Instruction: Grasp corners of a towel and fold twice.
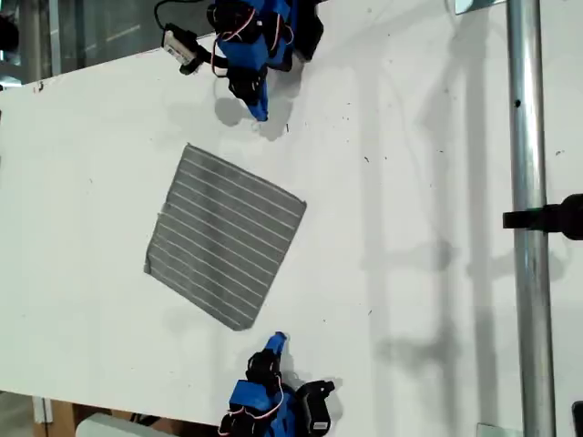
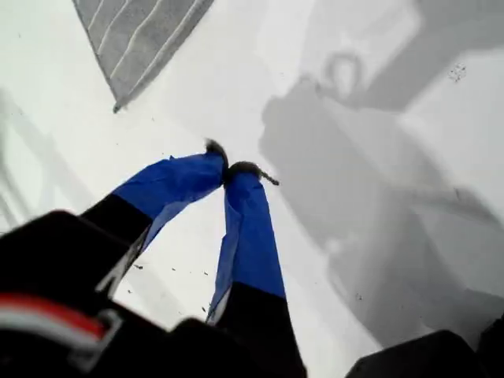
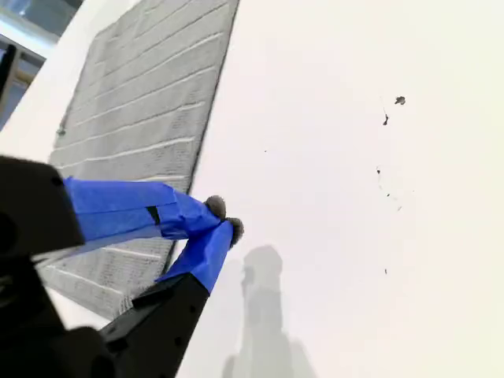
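A white table [image 1: 428, 228] with 1 metal pole [image 1: 533, 273] above it.

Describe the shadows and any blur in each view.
Exterior view: sharp; soft pole shadows cross the white table. First wrist view: my first claw slightly soft, large grey arm shadows beyond it. Second wrist view: thin grey white-striped towel crisp, my second claw casting a small shadow.

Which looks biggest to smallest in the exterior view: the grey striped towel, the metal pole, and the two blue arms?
1. Thin grey white-striped cloth towel.
2. Shiny upright metal pole, long but narrow.
3. The two blue arms, one at the exterior view's top, one at its bottom: alike and cut off, unranked.
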Action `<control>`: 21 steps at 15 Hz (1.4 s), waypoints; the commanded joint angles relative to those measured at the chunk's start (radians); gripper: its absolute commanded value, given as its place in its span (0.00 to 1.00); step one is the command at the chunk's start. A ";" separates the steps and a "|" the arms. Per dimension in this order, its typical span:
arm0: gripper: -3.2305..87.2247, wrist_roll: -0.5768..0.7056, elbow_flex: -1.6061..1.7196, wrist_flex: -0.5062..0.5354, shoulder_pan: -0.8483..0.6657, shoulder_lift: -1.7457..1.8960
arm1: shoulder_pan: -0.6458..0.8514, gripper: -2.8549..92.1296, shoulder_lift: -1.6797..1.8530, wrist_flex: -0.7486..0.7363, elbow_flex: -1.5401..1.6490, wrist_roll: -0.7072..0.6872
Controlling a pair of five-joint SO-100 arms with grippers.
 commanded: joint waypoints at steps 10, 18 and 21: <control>0.03 -0.081 -0.003 -0.020 0.000 0.005 | 0.086 0.08 0.015 0.012 -0.018 0.006; 0.00 0.038 -0.018 -0.066 0.058 0.005 | 0.080 0.03 0.015 -0.057 -0.028 -0.021; 0.00 0.034 -0.037 -0.008 0.034 0.005 | -0.055 0.03 -0.195 -0.307 -0.161 -0.092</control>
